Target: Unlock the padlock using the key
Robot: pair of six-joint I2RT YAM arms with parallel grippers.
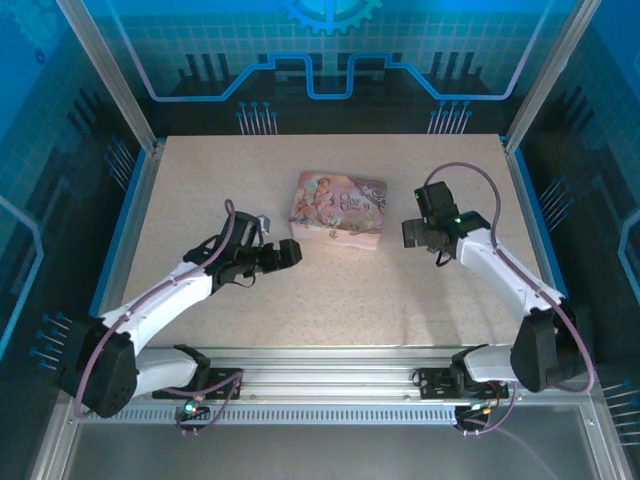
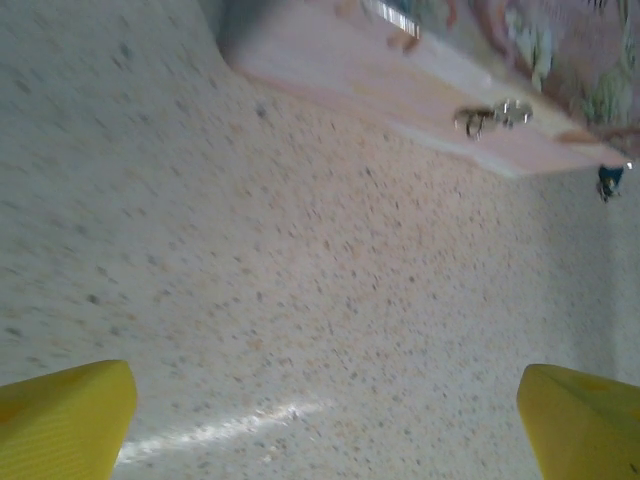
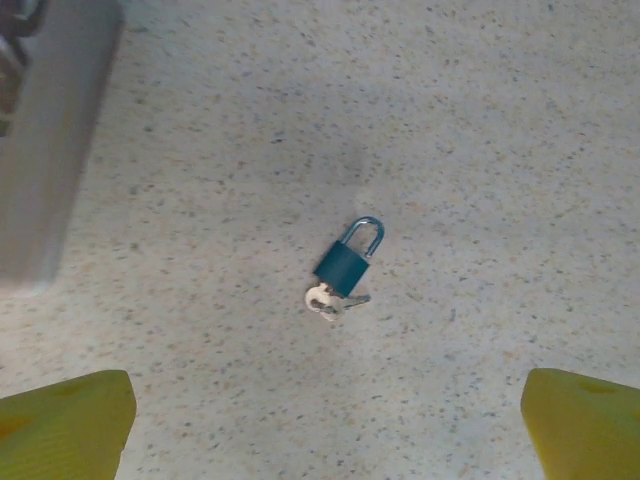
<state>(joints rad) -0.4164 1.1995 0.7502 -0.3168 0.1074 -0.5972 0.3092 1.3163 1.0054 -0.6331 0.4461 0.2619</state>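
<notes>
Bare tabletop [image 3: 480, 120] lies open all round the padlock [image 3: 350, 262] and key [image 3: 325, 299] under my right tool [image 3: 327, 405]; only the pink tin [image 3: 50, 150] stands nearby.

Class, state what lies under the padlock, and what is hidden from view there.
The padlock lies flat on the speckled table, with the key at its bottom end. The lock body covers the table beneath it, and its keyhole is hidden.

Padlock [image 3: 349, 265] flat on the table [image 3: 500, 150], key [image 3: 322, 299] touching its base, tin [image 3: 50, 140] to its left
</notes>
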